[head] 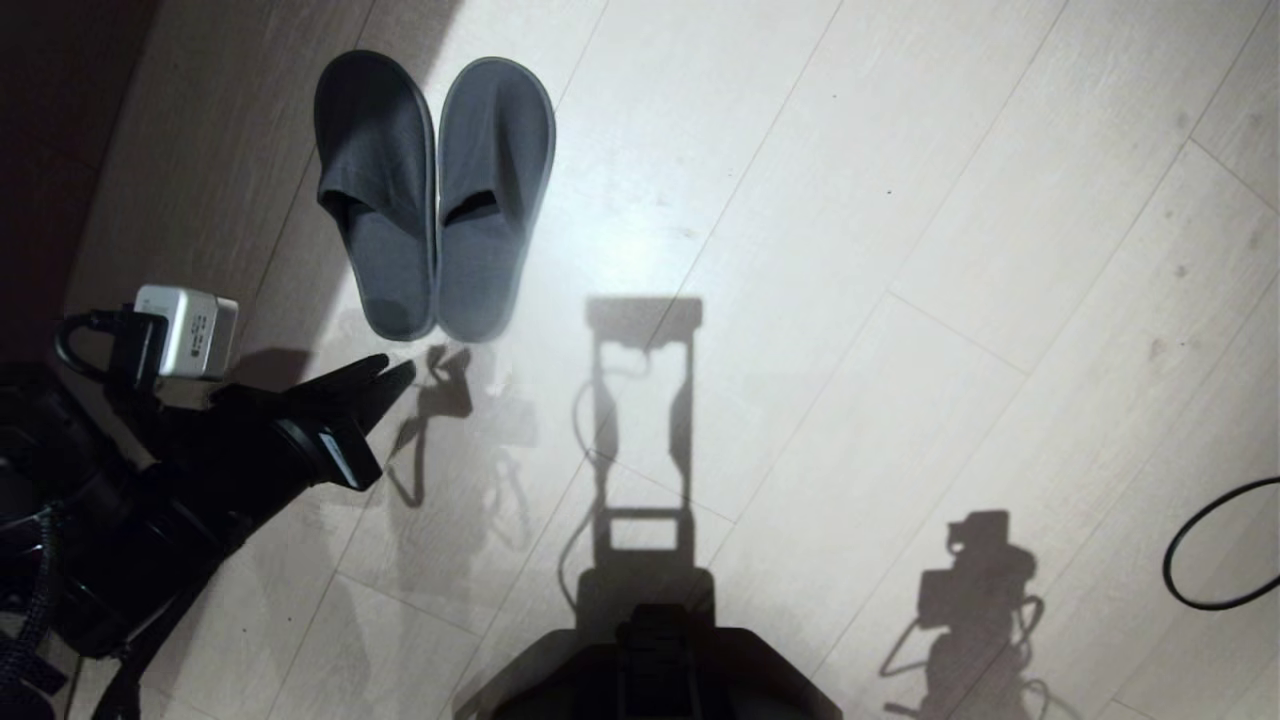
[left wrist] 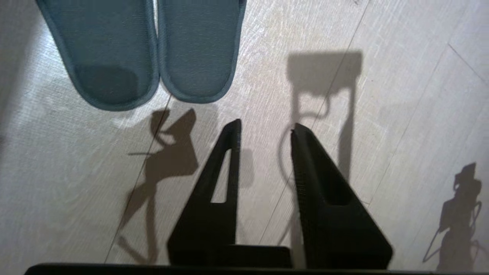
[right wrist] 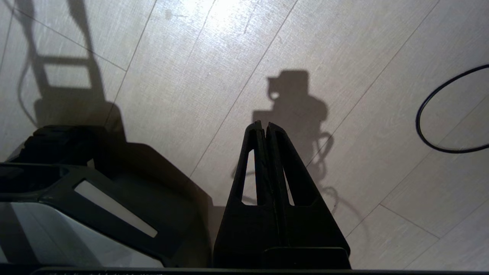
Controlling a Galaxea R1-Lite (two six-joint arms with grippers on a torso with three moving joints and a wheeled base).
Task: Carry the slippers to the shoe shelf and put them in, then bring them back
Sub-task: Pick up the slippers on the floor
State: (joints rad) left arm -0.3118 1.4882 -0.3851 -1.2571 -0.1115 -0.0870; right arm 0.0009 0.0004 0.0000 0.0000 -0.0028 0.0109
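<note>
Two slippers (head: 435, 195) lie side by side, touching, on the pale plank floor (head: 900, 250). Near their heels, the left gripper (left wrist: 265, 128) hovers with fingers partly spread, holding nothing. Right gripper (right wrist: 264, 125) is closed, empty.

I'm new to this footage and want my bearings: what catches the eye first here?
The pair of grey slippers stands out, side by side and touching on the pale wood floor, toward the robot's left. Just short of their heels hangs the left gripper, its fingers apart and holding nothing. A black cable loop lies at the far right, amid sharp shadows of the robot.
</note>
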